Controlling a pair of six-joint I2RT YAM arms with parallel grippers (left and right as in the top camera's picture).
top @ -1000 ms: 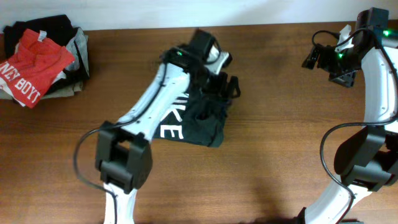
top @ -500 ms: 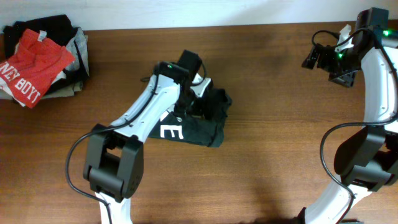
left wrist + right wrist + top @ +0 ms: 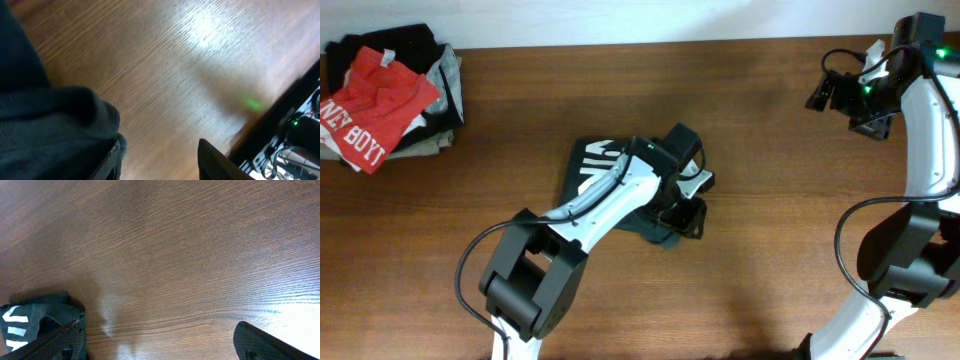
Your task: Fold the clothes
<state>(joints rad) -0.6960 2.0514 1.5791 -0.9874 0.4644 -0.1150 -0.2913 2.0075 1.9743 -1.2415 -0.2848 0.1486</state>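
Crumpled blackish-green short-sleeved T-shirt, white block letters, mid-frame overhead. Left gripper at shirt's right edge: jaws apart, cloth seemingly brushing one finger, ungripped. Right gripper upper right: jaws wide, empty.

overhead: even, soft shadows | left wrist: motion-blurred, glare on table | right wrist: sharp, glare lower right

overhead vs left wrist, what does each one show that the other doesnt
Only overhead: the white lettering on the dark T-shirt, the red shirt on the pile at the far left, and the right arm at the far right edge. Only left wrist: the left tool close up, jaws apart with bare wood between them, and a green glint on the wood. Both: the dark T-shirt's fabric and the wooden table.
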